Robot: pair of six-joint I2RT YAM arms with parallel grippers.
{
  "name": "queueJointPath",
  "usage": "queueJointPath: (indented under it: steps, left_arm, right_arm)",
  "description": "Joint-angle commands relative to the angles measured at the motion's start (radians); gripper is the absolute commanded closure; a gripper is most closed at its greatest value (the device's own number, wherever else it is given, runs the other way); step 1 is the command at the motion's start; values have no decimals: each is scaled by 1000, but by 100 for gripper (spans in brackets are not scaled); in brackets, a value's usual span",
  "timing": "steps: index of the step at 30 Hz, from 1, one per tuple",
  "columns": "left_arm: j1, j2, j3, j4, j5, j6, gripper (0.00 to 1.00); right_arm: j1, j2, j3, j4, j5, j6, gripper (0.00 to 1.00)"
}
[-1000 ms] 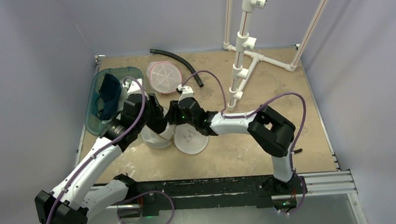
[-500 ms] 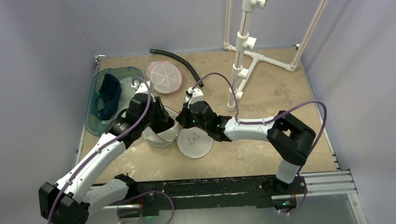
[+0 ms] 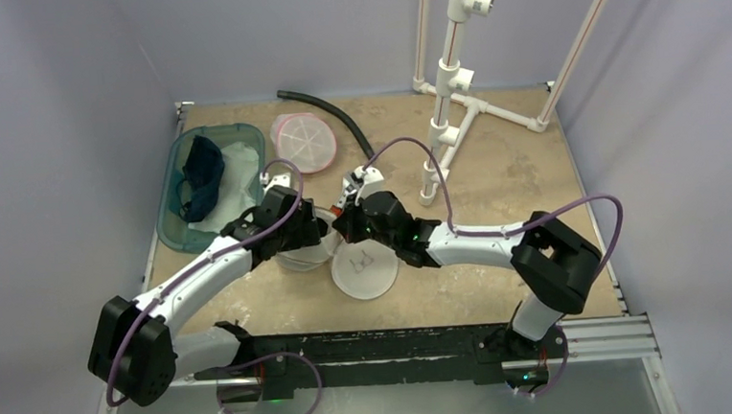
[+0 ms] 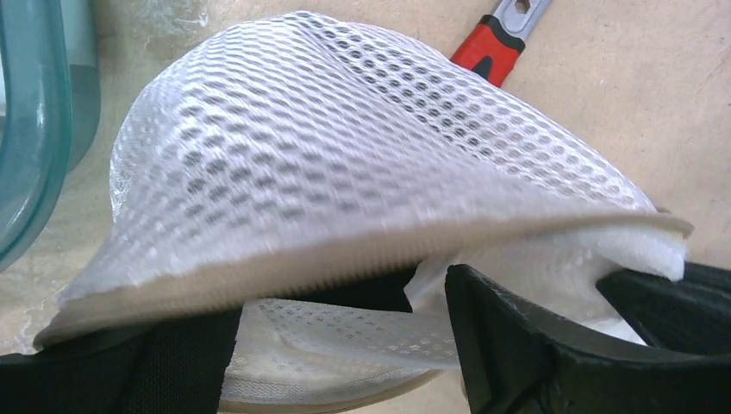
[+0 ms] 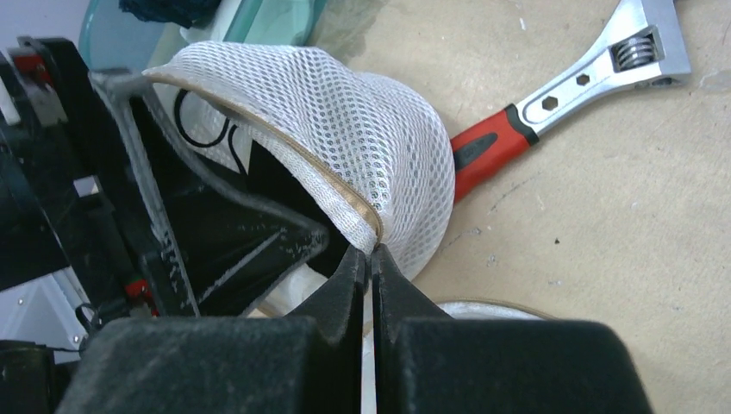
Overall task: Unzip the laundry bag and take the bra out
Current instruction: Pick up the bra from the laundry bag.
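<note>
**Both end effectors at the mesh bag, mid-bench**

We see the white mesh laundry bag (image 5: pixel 371 147) lying on the bench (image 3: pixel 503 151), a little left of centre and set back from the near edge. It sits between the two end effectors, which come at it from either side. It is dome-shaped, with a tan seam running along its rim.

The right end effector (image 5: pixel 371 259) has its fingers pressed fully together. Their tips sit right against the tan seam where the rim comes down. We cannot tell whether anything is pinched between them.

The left end effector (image 3: pixel 314 232) has its fingers spread wide. The bag's upper shell drapes over them and a lower mesh layer lies in the gap. The fingers look parted rather than clamped. Under the lifted rim on one side we see some white padded fabric (image 4: pixel 569 259), but cannot tell what it belongs to.

A wrench (image 5: pixel 552 95) with a red handle lies on the bench just behind the bag. A white round disc (image 3: pixel 364 269) lies just beside the bag, on its near right. Further back is a pink round case (image 3: pixel 304 142), and near it a black hose (image 3: pixel 325 109). At the far left a teal bin (image 3: pixel 167 211) holds a dark blue cloth (image 3: pixel 202 169). A white pipe frame (image 3: pixel 448 87) stands at the far right.
</note>
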Motion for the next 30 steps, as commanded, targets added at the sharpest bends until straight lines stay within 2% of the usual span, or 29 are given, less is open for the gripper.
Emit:
queueJointPath:
  steps: [1,7,12,18,23,28,30]
  left_arm:
    - [-6,2,-7,69,-64,-23,12]
    - [-24,18,-8,86,-142,-40,8]
    - [-26,73,-8,131,-147,-42,9]
    - [-26,140,-4,192,-145,-55,21]
    - [-34,96,-3,260,-151,-61,24]
    - [-35,82,4,274,-155,-38,43]
    - [-36,86,3,275,-136,-38,46]
  right_arm:
    - [4,-62,-43,44,-24,-18,100]
    - [4,-107,-97,59,-51,4,100]
    - [5,-141,-127,65,-66,8,100]
    - [4,-155,-158,76,-73,7,100]
    - [4,-159,-177,89,-101,8,100]
    - [4,-167,-184,86,-105,5,100]
    - [4,-169,-185,79,-114,8,100]
